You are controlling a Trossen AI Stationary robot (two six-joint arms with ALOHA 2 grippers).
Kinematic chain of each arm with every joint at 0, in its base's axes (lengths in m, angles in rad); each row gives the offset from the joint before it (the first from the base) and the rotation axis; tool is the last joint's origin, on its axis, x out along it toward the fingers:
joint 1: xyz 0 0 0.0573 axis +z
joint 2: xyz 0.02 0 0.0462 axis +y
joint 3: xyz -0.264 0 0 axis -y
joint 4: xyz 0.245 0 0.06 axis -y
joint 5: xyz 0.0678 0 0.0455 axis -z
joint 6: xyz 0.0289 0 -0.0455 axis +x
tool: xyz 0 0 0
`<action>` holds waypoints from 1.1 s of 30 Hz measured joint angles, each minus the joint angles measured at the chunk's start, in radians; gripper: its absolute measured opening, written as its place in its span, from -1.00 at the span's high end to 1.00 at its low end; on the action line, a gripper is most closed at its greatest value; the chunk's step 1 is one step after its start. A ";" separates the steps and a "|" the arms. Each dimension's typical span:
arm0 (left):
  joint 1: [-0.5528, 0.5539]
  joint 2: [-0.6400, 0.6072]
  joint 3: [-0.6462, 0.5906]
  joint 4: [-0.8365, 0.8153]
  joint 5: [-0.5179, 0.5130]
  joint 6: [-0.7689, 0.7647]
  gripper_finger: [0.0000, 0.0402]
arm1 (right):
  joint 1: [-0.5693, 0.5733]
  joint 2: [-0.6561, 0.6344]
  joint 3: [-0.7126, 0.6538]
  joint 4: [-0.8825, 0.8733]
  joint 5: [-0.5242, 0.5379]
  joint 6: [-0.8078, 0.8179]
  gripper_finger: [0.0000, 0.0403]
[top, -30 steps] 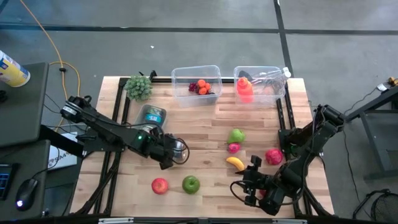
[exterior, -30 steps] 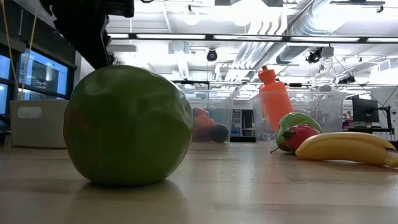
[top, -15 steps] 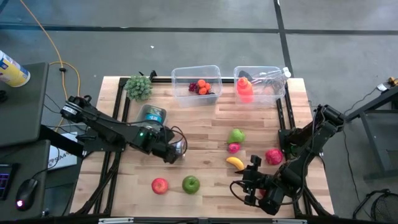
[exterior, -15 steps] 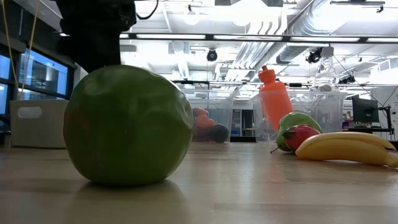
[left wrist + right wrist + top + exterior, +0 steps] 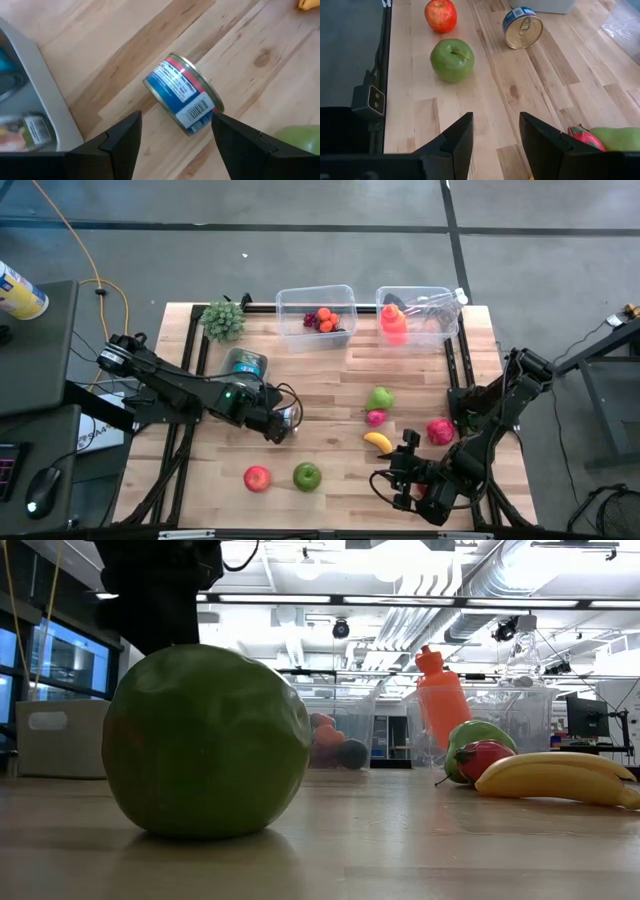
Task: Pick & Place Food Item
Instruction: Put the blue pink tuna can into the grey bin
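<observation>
the left gripper (image 5: 172,145) hovered, fingers wide, over the tin can (image 5: 184,94) lying on its side; best straddle its round wall squarely before closing.

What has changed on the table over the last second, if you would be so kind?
The left gripper has shifted slightly toward the table's far side and now hangs with open fingers above the tin can, which lies on its side, not yet gripped. The right gripper, green apple, red apple and banana stayed where they were.
</observation>
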 joint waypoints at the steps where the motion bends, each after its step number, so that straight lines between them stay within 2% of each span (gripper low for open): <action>1: 0.004 0.000 0.000 0.000 0.000 0.023 -0.15 | 0.000 0.000 0.000 0.000 0.000 0.000 0.26; 11: 0.013 0.046 0.000 0.033 -0.016 0.175 -0.15 | 0.000 0.000 0.000 -0.001 0.000 0.002 0.26; 17: 0.034 0.076 0.000 0.040 0.013 0.257 -0.15 | 0.000 0.000 0.000 -0.001 0.000 0.002 0.26; 22: 0.078 0.076 0.000 0.040 0.022 0.121 -0.15 | 0.000 0.000 0.000 -0.001 0.001 0.000 0.26; 28: 0.129 0.075 0.000 0.069 0.166 0.109 -0.15 | 0.000 0.000 0.000 -0.001 0.003 0.000 0.26; 33: 0.126 0.075 0.000 0.101 0.180 0.050 -0.15 | 0.000 0.000 0.000 -0.001 0.004 -0.001 0.26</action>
